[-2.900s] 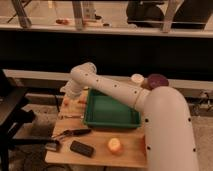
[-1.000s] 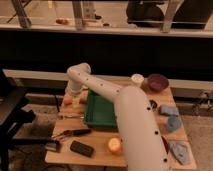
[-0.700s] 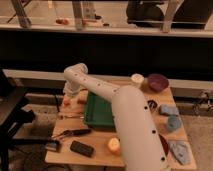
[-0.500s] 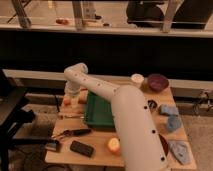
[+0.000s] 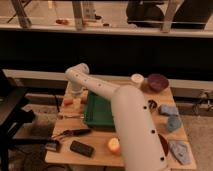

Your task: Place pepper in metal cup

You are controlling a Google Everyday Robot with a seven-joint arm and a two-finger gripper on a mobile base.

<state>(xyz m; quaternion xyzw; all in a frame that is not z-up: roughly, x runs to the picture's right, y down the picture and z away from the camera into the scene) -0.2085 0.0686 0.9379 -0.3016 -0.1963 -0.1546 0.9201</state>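
Reaching over the far left corner of the table (image 5: 100, 150), the arm bends at its elbow and sends the gripper (image 5: 76, 96) down toward the pale yellowish pepper (image 5: 67, 101), which lies on the wood just left of the green tray (image 5: 97, 119). The jaws stand wide apart and hold nothing. The step in hand looks like the approach to the pick, and doing it well seems to mean lowering straight over the pepper's thicker middle, with the jaws set across its narrow width, so that a thin, tapered thing does not roll or squirt out as they close. The small orange piece close beside it is one of the gripper's own fingertips. The metal cup (image 5: 152, 104) appears to be the small dark item right of the arm, near the purple bowl (image 5: 157, 82); it is hard to make out.
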